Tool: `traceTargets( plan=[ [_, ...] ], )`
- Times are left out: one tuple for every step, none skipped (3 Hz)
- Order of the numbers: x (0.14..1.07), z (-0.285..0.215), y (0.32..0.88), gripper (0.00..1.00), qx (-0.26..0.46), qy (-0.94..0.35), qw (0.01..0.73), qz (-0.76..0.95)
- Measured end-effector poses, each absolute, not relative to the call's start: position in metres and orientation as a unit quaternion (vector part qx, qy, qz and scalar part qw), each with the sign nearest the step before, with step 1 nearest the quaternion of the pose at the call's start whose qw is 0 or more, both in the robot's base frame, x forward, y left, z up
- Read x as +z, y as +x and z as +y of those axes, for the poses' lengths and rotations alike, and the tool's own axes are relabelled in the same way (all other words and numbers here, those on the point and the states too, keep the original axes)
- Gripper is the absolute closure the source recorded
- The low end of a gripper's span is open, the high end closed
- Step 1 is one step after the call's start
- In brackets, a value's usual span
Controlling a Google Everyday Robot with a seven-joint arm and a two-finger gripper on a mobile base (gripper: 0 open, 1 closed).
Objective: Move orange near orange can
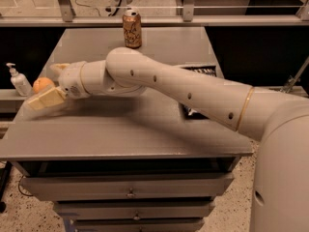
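Observation:
The orange (41,84) rests at the left edge of the grey table (145,129). The orange can (132,29) stands upright at the table's far middle, well away from the orange. My gripper (48,84) is at the left edge, reaching in from the right. It is open, with one pale finger (46,99) in front of the orange and the other finger (59,67) behind it. The orange sits between them on the table, and I cannot tell if either finger touches it.
A dark chip bag (200,72) lies at the table's right side, mostly hidden by my arm. A clear pump bottle (19,80) stands just off the left edge on a lower ledge. Drawers (130,192) sit under the tabletop. A rail runs behind.

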State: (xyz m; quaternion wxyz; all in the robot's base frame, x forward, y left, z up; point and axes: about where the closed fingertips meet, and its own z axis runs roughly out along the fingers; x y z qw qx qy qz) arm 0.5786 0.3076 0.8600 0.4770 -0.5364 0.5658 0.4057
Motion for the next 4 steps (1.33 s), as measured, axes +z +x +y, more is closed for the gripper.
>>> traceTargets(
  plan=[
    [0.851, 0.314, 0.577, 0.4, 0.406, -0.54, 0.472, 0.567],
    [0.846, 0.316, 0.576, 0.63, 0.406, -0.54, 0.471, 0.568],
    [0.85, 0.31, 0.579, 0.88, 0.402, -0.532, 0.48, 0.57],
    [0.862, 0.28, 0.595, 1.0, 0.384, -0.515, 0.502, 0.579]
  ],
)
